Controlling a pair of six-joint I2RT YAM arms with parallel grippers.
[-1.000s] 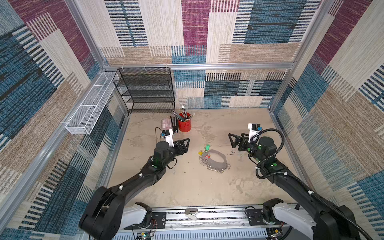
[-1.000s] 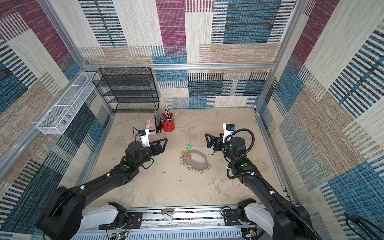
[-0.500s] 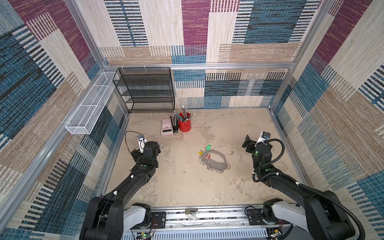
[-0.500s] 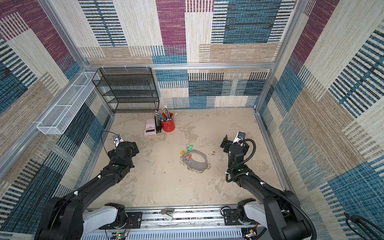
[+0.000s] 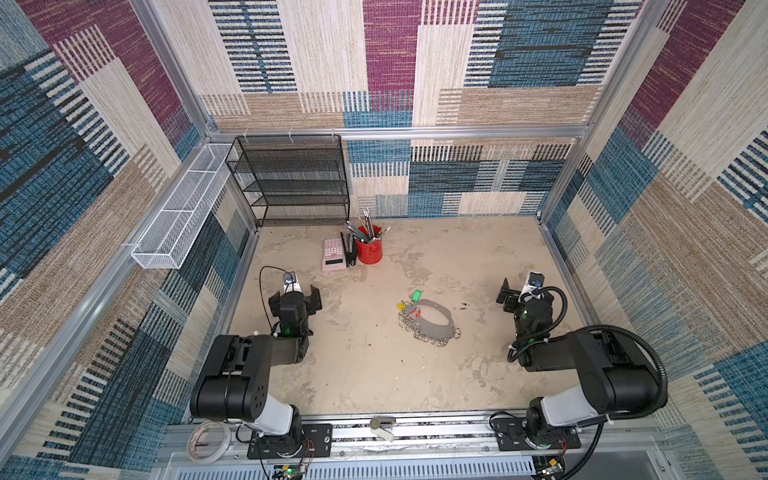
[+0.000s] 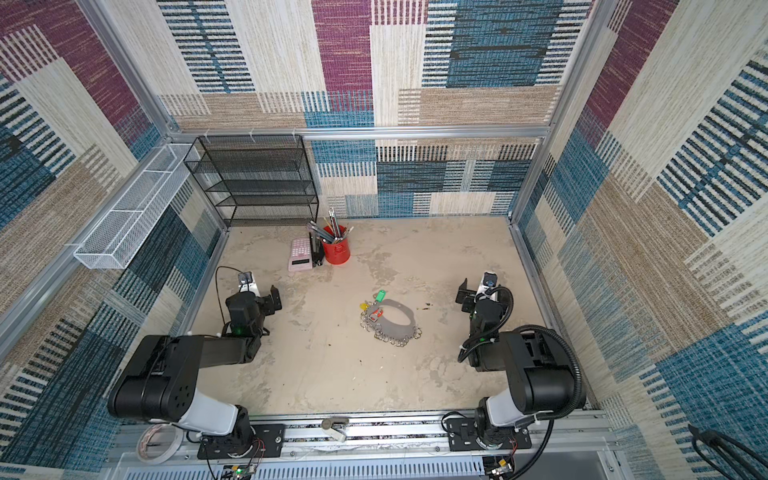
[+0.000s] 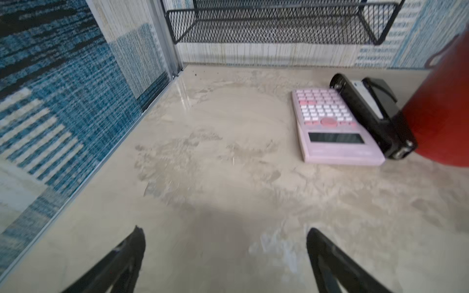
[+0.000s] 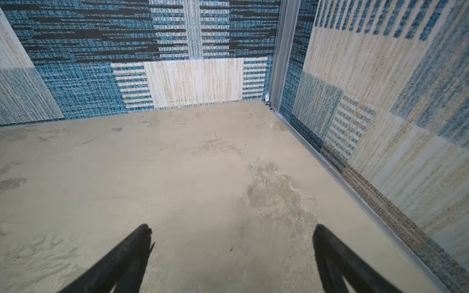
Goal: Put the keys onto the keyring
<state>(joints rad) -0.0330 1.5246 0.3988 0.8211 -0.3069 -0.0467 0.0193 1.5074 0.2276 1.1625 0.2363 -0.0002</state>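
The keyring (image 5: 434,322) (image 6: 397,320), a grey curved band edged with small silver rings, lies mid-floor in both top views. At its far left end are the keys: a green tag (image 5: 416,295) (image 6: 380,295), a yellow tag (image 5: 400,306) and a red tag (image 5: 411,316) (image 6: 375,314) lying on the band. My left gripper (image 5: 294,297) (image 7: 224,233) is open and empty, well left of the keyring. On the far right my right gripper (image 5: 521,289) (image 8: 232,230) is open and empty too. Neither wrist view shows the keys or keyring.
A pink calculator (image 5: 334,253) (image 7: 330,126), a black stapler (image 5: 350,249) (image 7: 373,114) and a red cup of pens (image 5: 369,249) (image 7: 444,114) stand at the back left. A black mesh shelf (image 5: 291,183) and a white wire basket (image 5: 183,212) line the back-left walls.
Both arms have drawn back from beside the keyring toward the side walls. The left gripper's jaws opened wider. The keys and keyring have not moved.
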